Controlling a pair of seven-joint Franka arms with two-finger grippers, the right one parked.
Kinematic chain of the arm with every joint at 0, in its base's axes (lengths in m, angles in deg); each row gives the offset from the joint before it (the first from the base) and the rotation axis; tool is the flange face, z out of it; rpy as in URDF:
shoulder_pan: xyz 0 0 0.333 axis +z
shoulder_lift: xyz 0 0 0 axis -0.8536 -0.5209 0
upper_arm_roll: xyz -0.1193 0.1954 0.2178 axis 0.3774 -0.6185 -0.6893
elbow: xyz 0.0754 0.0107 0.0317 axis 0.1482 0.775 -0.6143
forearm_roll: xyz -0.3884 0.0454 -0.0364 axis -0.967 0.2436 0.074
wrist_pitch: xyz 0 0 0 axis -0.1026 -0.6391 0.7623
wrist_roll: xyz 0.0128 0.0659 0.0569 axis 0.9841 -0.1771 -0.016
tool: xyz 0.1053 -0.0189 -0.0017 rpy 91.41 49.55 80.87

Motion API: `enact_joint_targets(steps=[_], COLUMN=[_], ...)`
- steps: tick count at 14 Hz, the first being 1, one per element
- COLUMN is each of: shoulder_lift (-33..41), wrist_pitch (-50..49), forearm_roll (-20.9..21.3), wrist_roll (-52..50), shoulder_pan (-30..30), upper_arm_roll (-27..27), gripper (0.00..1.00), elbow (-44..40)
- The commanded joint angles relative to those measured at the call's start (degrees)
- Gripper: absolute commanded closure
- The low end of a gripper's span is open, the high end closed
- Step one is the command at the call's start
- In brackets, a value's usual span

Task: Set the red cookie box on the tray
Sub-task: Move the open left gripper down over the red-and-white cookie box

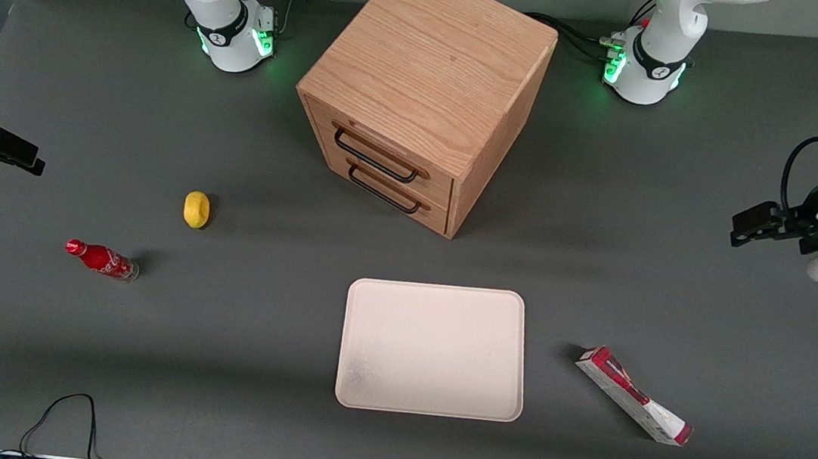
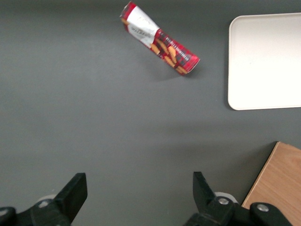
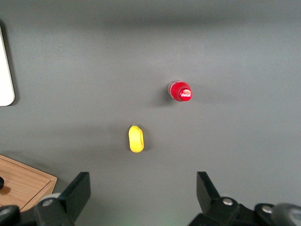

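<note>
The red cookie box lies flat on the grey table, slanted, beside the tray toward the working arm's end. It also shows in the left wrist view as a red and white box with cookie print. The cream-pink tray sits near the table's front middle with nothing on it, and its corner shows in the left wrist view. My gripper hangs above the table at the working arm's end, farther from the front camera than the box and well apart from it. The gripper is open, with only bare table between its fingers.
A wooden two-drawer cabinet stands farther from the front camera than the tray, and its edge is well apart from my gripper. Toward the parked arm's end lie a yellow fruit and a small red bottle. A black cable loops at the front edge.
</note>
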Motion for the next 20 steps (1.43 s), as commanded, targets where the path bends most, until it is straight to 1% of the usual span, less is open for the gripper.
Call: enact_joint_targets(steps=[1,3,4,7,11,15,17,18,20], shoulder_lift=[-8.5,-15.2,-20.0,-26.5,-27.6,-28.8,-29.3,-29.5,-30.6], wrist_pitch=[-0.5,-0.6,-1.6,-2.2,-1.0,0.6,2.2,3.6,4.5], forearm_roll=[-0.1,0.0,0.1,0.9,1.0,0.1,-0.8,-1.1,-1.1], wrist_roll=[-5.6,-6.8,-6.8,-6.5,-8.1,-29.2,-45.5,-52.1,-58.8], shoulder_pan=[-3.1,-4.3,-4.6,-4.7,-4.6,-3.9,-3.9,-3.9,-3.9], upper_arm_roll=[0.2,0.2,0.2,0.0,-0.4,-0.3,-0.2,-0.3,-0.3], gripper=[0.0,0.0,0.0,0.0,0.0,0.0,0.0,0.0,0.0], elbow=[-9.1,-17.2,-24.1,-33.2,-33.5,-33.3,-33.2,-33.1,-32.9])
